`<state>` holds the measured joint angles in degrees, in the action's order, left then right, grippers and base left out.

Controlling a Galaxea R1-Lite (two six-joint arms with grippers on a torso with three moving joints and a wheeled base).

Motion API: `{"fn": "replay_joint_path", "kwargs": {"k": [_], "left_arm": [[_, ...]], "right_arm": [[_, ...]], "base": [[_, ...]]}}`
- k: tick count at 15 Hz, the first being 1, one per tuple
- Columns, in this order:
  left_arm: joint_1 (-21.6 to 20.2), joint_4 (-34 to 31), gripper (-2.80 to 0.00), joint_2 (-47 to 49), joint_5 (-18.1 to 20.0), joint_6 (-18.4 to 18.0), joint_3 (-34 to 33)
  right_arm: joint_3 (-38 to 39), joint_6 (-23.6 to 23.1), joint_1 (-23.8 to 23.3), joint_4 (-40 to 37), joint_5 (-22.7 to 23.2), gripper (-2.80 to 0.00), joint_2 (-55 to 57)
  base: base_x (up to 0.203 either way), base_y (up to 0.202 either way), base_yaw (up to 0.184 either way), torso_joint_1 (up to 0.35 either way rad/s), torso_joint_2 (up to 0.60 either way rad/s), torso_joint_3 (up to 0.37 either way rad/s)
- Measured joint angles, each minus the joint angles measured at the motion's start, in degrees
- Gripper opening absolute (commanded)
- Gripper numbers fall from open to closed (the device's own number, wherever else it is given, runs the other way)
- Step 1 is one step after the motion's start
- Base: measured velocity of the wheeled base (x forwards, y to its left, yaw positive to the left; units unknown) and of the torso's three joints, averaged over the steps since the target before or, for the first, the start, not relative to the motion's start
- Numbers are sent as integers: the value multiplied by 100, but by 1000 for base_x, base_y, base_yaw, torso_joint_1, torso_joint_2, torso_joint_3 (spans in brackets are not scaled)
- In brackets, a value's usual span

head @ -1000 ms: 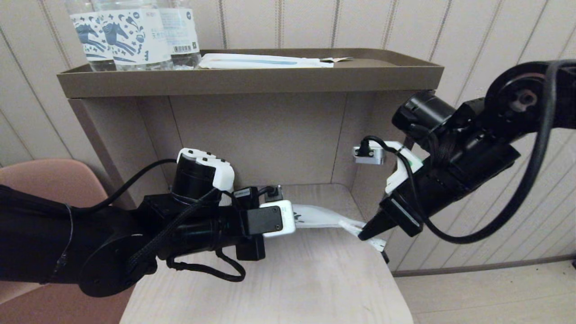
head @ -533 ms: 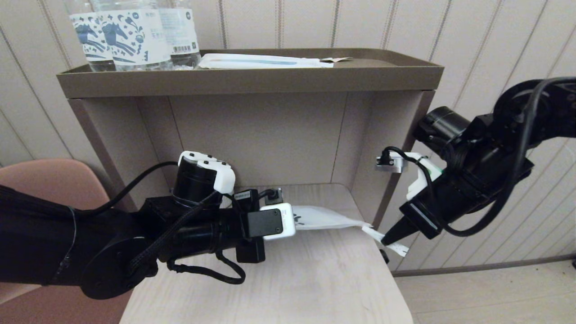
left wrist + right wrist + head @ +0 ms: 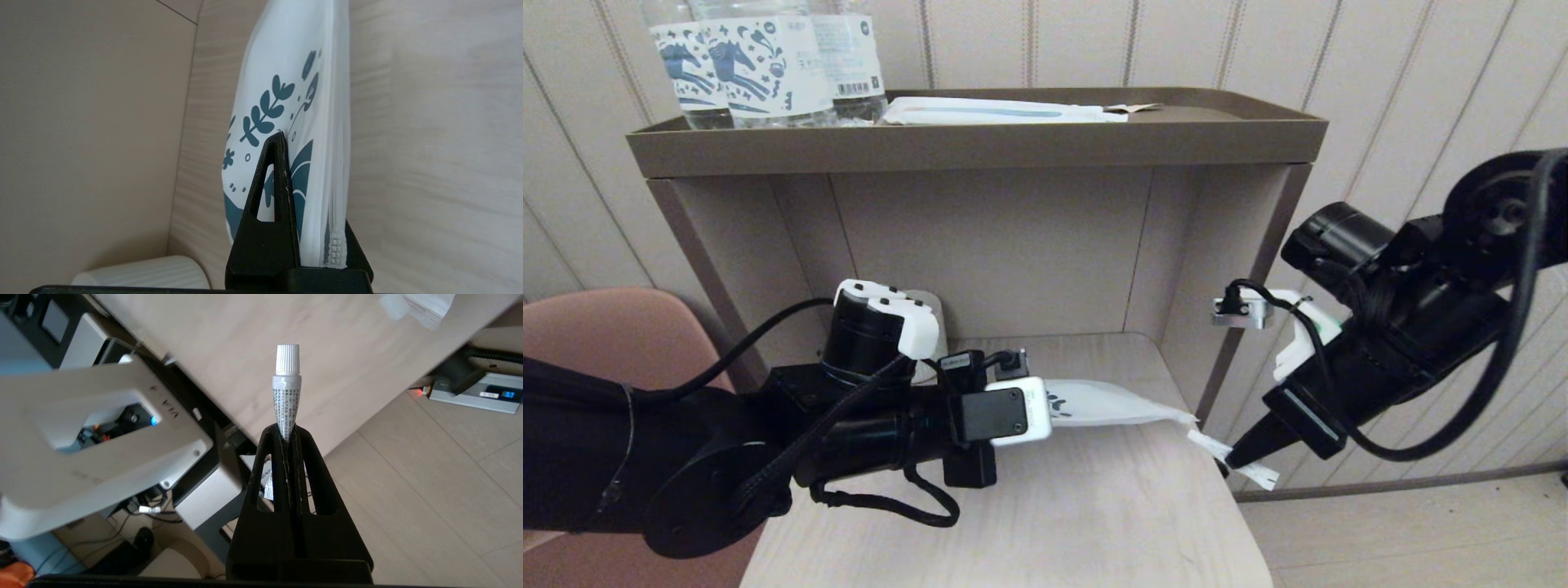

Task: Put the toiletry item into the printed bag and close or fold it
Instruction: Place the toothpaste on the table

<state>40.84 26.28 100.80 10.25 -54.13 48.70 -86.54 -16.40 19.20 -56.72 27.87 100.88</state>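
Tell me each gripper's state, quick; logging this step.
Left gripper: shut on the flat white teal-printed bag.
Right gripper: shut on the small white capped tube.

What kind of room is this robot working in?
Probably a hotel room. Three labelled water bottles and a sealed white packet lie on a tray over a small wall-side desk, and the arms handle a tiny toiletry tube.
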Motion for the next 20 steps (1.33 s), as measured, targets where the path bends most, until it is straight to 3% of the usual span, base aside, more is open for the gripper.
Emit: {"fn": "replay_joint_path", "kwargs": {"k": [7, 20], "left_arm": [[53, 11, -280, -319, 34, 27, -268], [174, 10, -280, -474, 41, 47, -449]], "right_arm": [[600, 147, 289, -2, 0, -280, -553], [27, 193, 262, 341, -15, -280, 270]], "base": [[0, 0, 0, 0, 0, 0], [0, 0, 0, 0, 0, 0]]}}
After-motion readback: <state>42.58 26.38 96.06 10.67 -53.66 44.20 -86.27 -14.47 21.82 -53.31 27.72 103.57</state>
